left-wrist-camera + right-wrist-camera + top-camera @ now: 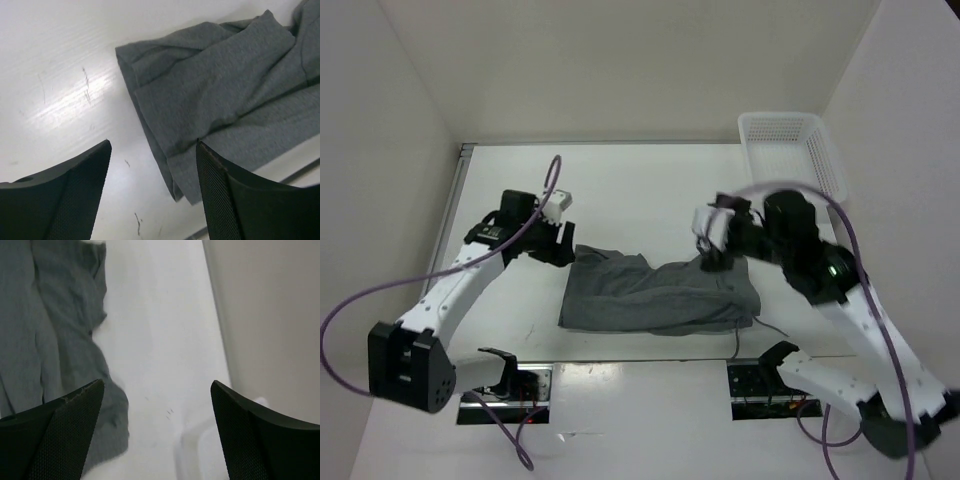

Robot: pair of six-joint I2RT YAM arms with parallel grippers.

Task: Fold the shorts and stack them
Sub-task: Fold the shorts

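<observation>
The grey shorts (655, 295) lie rumpled and partly folded on the white table between the two arms. My left gripper (560, 250) is open and empty at the shorts' left edge; in the left wrist view the folded corner of the shorts (220, 95) lies just past my open fingers (225, 200). My right gripper (712, 258) is open and empty over the shorts' upper right edge; in the right wrist view the cloth (55, 335) lies at the left, bare table between the fingers (65, 430). A thin drawstring (772, 328) trails from the right end.
A white mesh basket (790, 150) stands at the back right against the wall. White walls close in the table on left, back and right. Purple cables loop off both arms. The table's near edge has two mounting cut-outs (760, 385).
</observation>
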